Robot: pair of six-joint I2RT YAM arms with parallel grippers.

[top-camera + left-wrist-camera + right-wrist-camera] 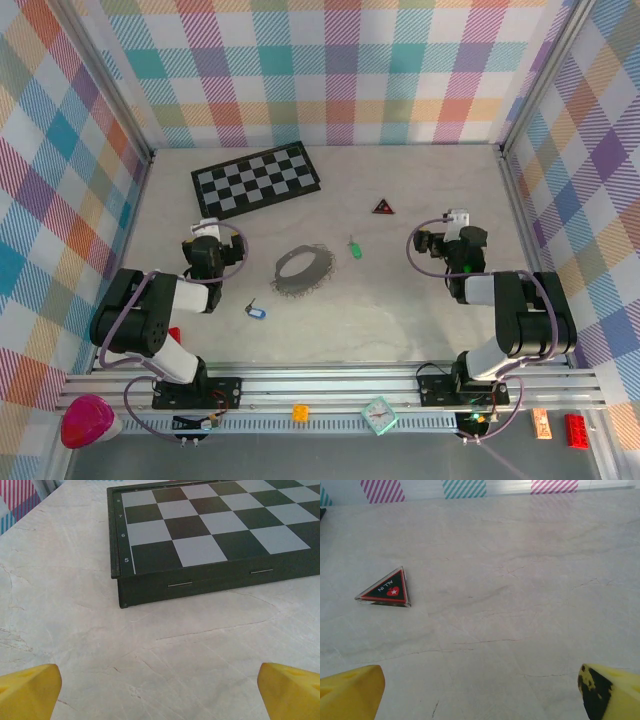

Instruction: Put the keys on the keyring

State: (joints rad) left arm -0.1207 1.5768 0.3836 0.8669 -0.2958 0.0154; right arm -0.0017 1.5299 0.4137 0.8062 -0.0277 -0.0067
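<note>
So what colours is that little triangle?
The triangle is black, red-edged; clearest in the right wrist view.

My left arm [150, 322] and right arm [520, 322] match: chunky black joint housings with white shells between them, each trailed by a looping lilac cable [412, 255]. The fingertips [29, 691] of my left jaws are plain bright yellow; on my right jaws one yellow fingertip [615, 690] carries a black scuffed patch.

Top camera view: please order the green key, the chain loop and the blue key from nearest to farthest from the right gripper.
1. Green key, just left of the right gripper.
2. Chain loop, in the middle.
3. Blue key, farther left, toward the front.
</note>
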